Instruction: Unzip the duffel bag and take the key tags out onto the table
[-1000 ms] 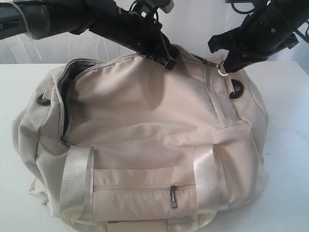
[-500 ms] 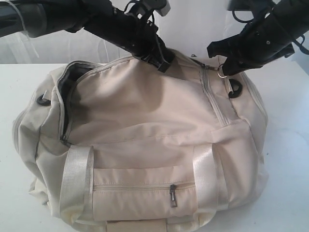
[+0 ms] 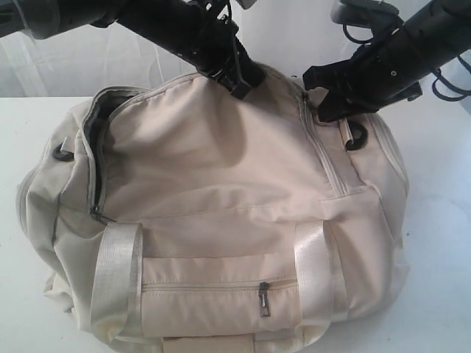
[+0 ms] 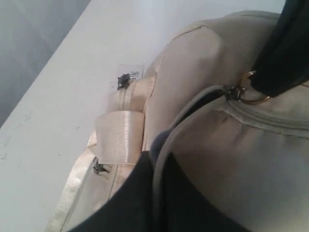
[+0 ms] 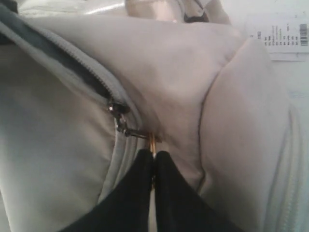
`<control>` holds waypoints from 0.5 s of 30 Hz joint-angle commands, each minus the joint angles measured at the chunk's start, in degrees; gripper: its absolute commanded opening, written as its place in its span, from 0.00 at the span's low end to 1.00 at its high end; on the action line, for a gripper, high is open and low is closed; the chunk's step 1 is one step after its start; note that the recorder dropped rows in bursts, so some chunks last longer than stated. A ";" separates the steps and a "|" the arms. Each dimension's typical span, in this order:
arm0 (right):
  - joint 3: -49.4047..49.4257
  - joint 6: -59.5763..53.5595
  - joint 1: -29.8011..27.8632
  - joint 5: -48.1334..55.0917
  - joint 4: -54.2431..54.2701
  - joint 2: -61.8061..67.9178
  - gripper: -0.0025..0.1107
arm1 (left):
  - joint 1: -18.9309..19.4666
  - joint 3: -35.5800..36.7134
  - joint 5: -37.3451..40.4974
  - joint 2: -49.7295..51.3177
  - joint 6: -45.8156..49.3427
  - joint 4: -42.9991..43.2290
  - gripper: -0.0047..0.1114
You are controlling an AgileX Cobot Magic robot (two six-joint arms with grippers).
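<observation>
The cream duffel bag (image 3: pixel 221 184) lies on the white table (image 3: pixel 441 220). Its main zip gapes at the left end, showing dark grey lining (image 3: pixel 94 140). At the bag's top rear, my left gripper (image 3: pixel 243 81) is shut on the fabric rim beside the zip, and that rim (image 4: pixel 157 166) runs between its black fingers. Further right, my right gripper (image 3: pixel 327 110) is shut on the zipper's gold pull ring (image 5: pixel 152 139), with the slider (image 5: pixel 118 118) just ahead of it. The same ring (image 4: pixel 251 94) shows in the left wrist view. The key tags are hidden.
A satin handle (image 3: pixel 118 272) and a small front zip pocket (image 3: pixel 263 299) face the near side. Black strap rings sit at the left end (image 3: pixel 62 153) and the right end (image 3: pixel 357 136). A paper label (image 5: pixel 277 36) lies on the table behind the bag.
My right gripper has moved left with the pull ring. The left gripper has barely moved, still holding the bag's top rim.
</observation>
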 commanded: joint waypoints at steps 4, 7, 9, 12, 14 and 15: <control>0.24 -1.37 -0.26 7.27 1.32 -0.09 0.02 | 0.10 -1.30 -4.11 -3.03 0.04 -3.35 0.04; 0.90 -1.69 -0.26 8.11 1.32 -0.76 0.02 | 0.10 -1.30 -5.81 -3.03 0.04 -3.35 0.04; 2.01 -1.69 -0.26 8.01 1.19 -1.96 0.02 | 0.10 -1.30 -6.97 -3.03 0.04 -3.35 0.04; 3.82 -1.69 -0.26 7.44 0.32 -4.28 0.02 | 0.10 -1.30 -7.72 -3.03 0.04 -3.23 0.04; 5.12 -1.69 -0.26 7.02 0.18 -5.86 0.02 | 0.10 -1.30 -7.83 -3.03 0.04 -3.23 0.04; 5.89 -1.69 -0.26 6.87 0.07 -6.75 0.02 | 0.10 -1.30 -7.83 -3.03 0.04 -2.96 0.04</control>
